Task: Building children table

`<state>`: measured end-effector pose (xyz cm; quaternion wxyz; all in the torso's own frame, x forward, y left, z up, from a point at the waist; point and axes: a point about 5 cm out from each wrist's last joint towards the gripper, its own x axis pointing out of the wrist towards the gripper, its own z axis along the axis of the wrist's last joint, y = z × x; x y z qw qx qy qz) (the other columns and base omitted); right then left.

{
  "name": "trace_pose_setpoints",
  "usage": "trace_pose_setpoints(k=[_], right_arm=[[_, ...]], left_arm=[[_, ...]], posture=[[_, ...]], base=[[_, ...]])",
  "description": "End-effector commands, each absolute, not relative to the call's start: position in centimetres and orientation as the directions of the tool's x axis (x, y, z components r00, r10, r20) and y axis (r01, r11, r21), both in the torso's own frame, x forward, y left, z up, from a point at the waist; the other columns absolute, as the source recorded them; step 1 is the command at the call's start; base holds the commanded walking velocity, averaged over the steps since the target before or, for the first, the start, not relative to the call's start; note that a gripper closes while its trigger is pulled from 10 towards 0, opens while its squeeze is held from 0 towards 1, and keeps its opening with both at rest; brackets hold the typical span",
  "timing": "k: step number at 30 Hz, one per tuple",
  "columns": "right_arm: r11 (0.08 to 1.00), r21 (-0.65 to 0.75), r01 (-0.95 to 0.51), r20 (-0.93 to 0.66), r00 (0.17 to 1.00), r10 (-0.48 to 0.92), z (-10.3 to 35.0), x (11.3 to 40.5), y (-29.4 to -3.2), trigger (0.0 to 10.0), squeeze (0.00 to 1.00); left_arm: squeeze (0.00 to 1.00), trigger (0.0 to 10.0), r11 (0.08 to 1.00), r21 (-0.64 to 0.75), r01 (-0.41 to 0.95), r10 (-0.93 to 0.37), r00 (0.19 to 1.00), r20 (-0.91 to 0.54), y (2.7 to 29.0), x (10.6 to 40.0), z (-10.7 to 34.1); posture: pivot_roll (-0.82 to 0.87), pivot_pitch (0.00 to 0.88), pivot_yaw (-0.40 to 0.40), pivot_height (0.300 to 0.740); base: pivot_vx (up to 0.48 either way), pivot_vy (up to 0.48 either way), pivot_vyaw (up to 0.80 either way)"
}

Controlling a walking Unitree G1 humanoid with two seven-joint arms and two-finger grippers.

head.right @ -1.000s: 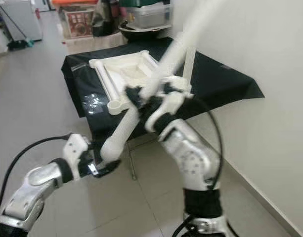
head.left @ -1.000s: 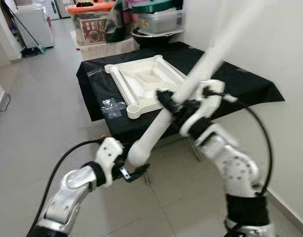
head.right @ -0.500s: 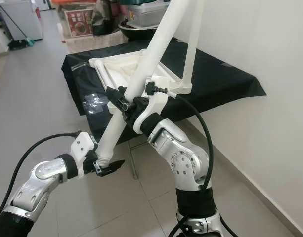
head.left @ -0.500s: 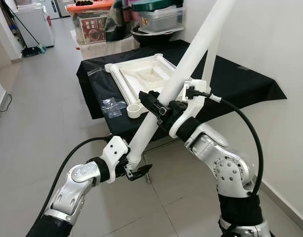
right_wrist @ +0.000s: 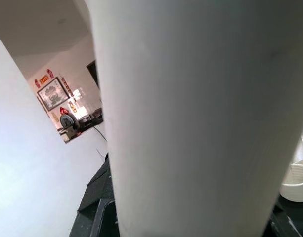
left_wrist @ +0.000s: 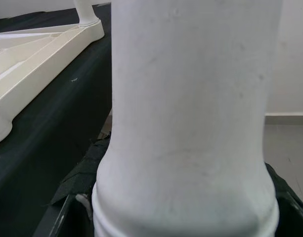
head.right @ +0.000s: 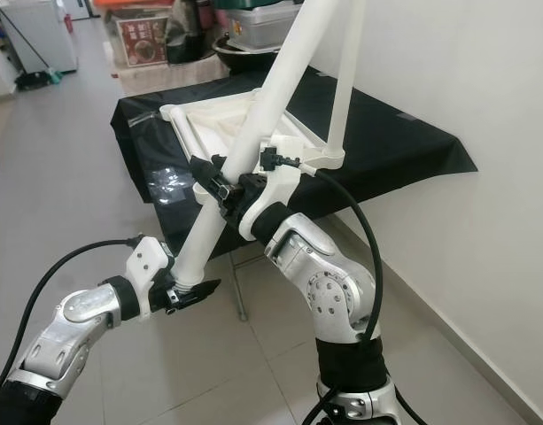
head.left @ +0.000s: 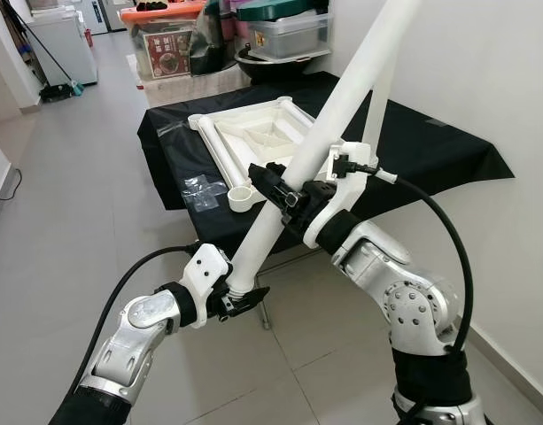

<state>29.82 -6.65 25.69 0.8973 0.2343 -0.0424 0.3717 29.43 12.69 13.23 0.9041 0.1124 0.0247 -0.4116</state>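
I held a long white table leg (head.left: 333, 106) slanted up in front of me, its upper end leaning away toward the wall on my right. My left claw (head.left: 237, 299) was clamped on the leg's lower end, low down over the tiled floor (head.left: 67, 230) and short of the bench. My right claw (head.left: 284, 197) was closed around the same leg higher up, near its middle, just before the bench's near edge.

The bench (head.left: 430, 142) stood ahead of me, draped in a black cloth. On it lay the white tabletop frame (head.left: 253, 146), upside down, with round sockets at its corners. A second white leg (head.right: 345, 80) stood upright in the socket at the frame's near right corner. Strips of clear tape were stuck on the cloth just left of the frame.

Beyond the bench were storage boxes (head.left: 289, 35) and a dark bowl (head.left: 271, 64).
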Motion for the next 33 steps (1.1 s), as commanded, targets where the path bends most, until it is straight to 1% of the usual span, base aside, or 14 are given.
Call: trace_pose_setpoints(k=[1,2,3,4,5,6,10,11,12,25,26,27,28,33], right_arm=[[0.582,0.370,-0.724,0.274,0.684,0.676,26.1,29.2,-6.0,4.3,0.00],[0.562,0.369,-0.741,0.293,0.666,0.686,26.2,29.0,-6.1,10.0,0.00],[0.562,0.369,-0.741,0.293,0.666,0.686,26.2,29.0,-6.1,10.0,0.00],[0.550,0.361,-0.753,0.307,0.653,0.693,26.0,28.9,-6.3,10.0,1.00],[0.550,0.361,-0.753,0.307,0.653,0.693,26.0,28.9,-6.3,10.0,1.00],[0.531,0.340,-0.776,0.322,0.627,0.709,25.8,28.9,-6.9,10.0,1.00],[0.516,0.333,-0.789,0.325,0.610,0.722,25.8,28.7,-7.1,10.0,1.00],[0.487,0.317,-0.814,0.338,0.577,0.744,25.8,28.4,-7.4,10.0,0.62],[0.433,0.299,-0.850,0.354,0.521,0.777,25.7,27.9,-7.7,10.0,0.00],[0.218,0.192,-0.957,0.343,0.274,0.899,25.0,25.5,-8.3,10.0,0.00],[0.191,0.195,-0.962,0.358,0.251,0.899,25.2,25.2,-8.2,8.3,0.00],[0.174,0.198,-0.965,0.372,0.238,0.897,25.3,25.0,-8.1,5.2,0.00],[0.153,0.209,-0.966,0.398,0.227,0.889,25.5,24.8,-7.9,0.0,0.00],[0.100,0.229,-0.968,0.455,0.197,0.868,25.8,24.3,-7.5,0.0,0.00]], left_arm=[[0.00,0.0,0.648,0.152,0.747,-0.738,0.664,-0.118,12.8,29.5,13.3],[0.00,10.0,0.614,0.147,0.775,-0.768,0.630,-0.116,12.5,29.1,13.6],[0.00,10.0,0.614,0.147,0.775,-0.768,0.630,-0.116,12.5,29.1,13.6],[0.00,10.0,0.563,0.150,0.813,-0.805,0.580,-0.121,12.3,28.5,13.9],[0.00,10.0,0.563,0.150,0.813,-0.805,0.580,-0.121,12.3,28.5,13.9],[0.00,10.0,0.430,0.152,0.890,-0.882,0.450,-0.139,12.1,26.8,14.8],[0.00,10.0,0.378,0.153,0.913,-0.904,0.400,-0.149,12.2,26.1,15.1],[0.00,10.0,0.334,0.146,0.931,-0.922,0.355,-0.154,12.3,25.5,15.5],[0.00,10.0,0.296,0.138,0.945,-0.935,0.317,-0.162,12.6,24.9,15.9],[0.00,10.0,0.138,0.093,0.986,-0.936,0.161,-0.314,14.6,21.9,15.0],[0.00,10.0,0.139,0.082,0.987,-0.937,0.158,-0.313,14.6,21.8,14.9],[0.00,10.0,0.141,0.074,0.987,-0.938,0.157,-0.310,14.6,21.8,14.8],[0.00,10.0,0.140,0.069,0.988,-0.938,0.155,-0.310,14.5,21.9,14.6],[0.00,10.0,0.125,0.053,0.991,-0.940,0.135,-0.314,14.1,22.0,14.3]], posture=[[-0.05,0.000,0.018,0.740],[-0.04,0.000,0.015,0.740],[-0.04,0.000,0.015,0.740],[-0.04,0.000,0.011,0.740],[-0.04,0.000,0.011,0.740],[-0.04,0.000,0.004,0.740],[-0.04,0.000,0.004,0.740],[-0.03,0.000,0.002,0.740],[-0.03,0.000,0.001,0.740],[-0.02,0.000,-0.008,0.740],[-0.02,0.000,-0.008,0.740],[-0.03,0.000,-0.007,0.740],[-0.03,0.000,-0.007,0.740],[-0.03,0.000,-0.007,0.740]], base=[[0.000,0.000,0.00],[0.000,0.000,0.00],[0.000,0.000,0.00],[0.000,0.000,0.00],[0.000,0.000,0.00],[0.000,0.000,0.00],[0.000,0.000,0.00],[0.000,0.000,0.00],[0.000,0.000,0.00],[0.000,0.000,0.00],[0.000,0.000,0.00],[0.000,0.000,0.00],[0.000,0.000,0.00],[0.000,0.000,0.00]])
